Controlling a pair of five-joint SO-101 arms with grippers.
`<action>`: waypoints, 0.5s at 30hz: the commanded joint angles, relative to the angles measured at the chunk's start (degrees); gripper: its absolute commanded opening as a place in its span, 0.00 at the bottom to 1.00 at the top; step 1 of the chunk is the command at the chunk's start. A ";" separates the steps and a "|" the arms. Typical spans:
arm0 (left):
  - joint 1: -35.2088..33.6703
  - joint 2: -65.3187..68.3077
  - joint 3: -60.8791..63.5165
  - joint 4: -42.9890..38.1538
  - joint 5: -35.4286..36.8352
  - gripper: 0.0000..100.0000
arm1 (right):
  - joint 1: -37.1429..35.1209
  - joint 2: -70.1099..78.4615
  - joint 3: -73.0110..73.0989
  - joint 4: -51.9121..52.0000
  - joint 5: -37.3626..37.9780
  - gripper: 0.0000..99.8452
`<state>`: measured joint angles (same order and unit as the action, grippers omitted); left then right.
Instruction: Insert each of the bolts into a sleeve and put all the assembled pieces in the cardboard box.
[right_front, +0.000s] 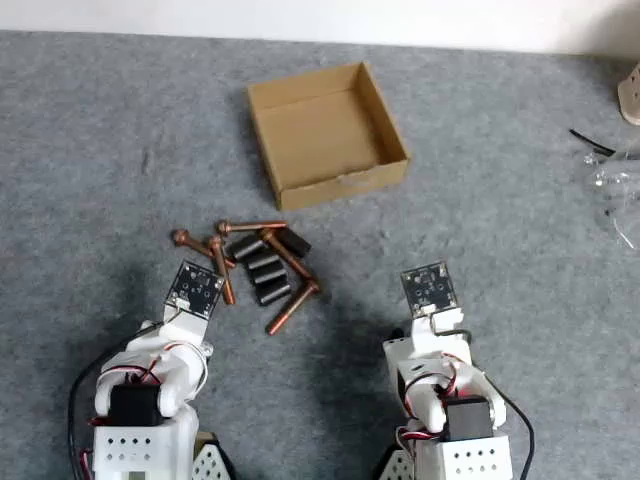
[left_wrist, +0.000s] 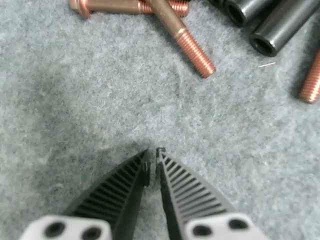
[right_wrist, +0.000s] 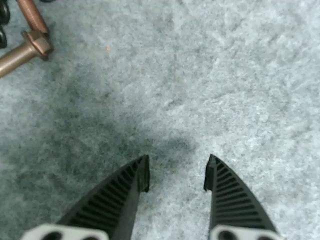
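Note:
Several copper bolts and black sleeves lie in a loose pile on the grey felt, just in front of the open cardboard box. The box holds nothing. My left gripper is shut and holds nothing; it hovers low over bare felt, short of a bolt's threaded end and two sleeves. The left arm sits at the pile's near left edge. My right gripper is open over bare felt, with a bolt head off to one side. The right arm stands right of the pile.
Clear plastic glasses and a black wire lie at the table's right edge. Grey felt covers the whole table, with open room on both sides of the box and between the arms.

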<state>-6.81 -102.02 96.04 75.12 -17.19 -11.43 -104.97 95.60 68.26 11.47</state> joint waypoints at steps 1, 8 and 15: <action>-13.05 -0.84 -1.98 -6.33 0.00 0.04 | -0.31 -0.22 8.48 0.22 -0.53 0.17; -14.73 -0.84 -14.90 -18.55 0.09 0.04 | -2.86 -0.22 8.48 -0.31 -0.53 0.17; -14.37 -0.84 -29.05 -18.46 3.52 0.04 | -11.30 -0.31 8.31 -0.31 -0.26 0.17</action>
<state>-20.88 -102.11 76.00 57.54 -17.10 -20.84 -104.97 95.60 68.26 11.47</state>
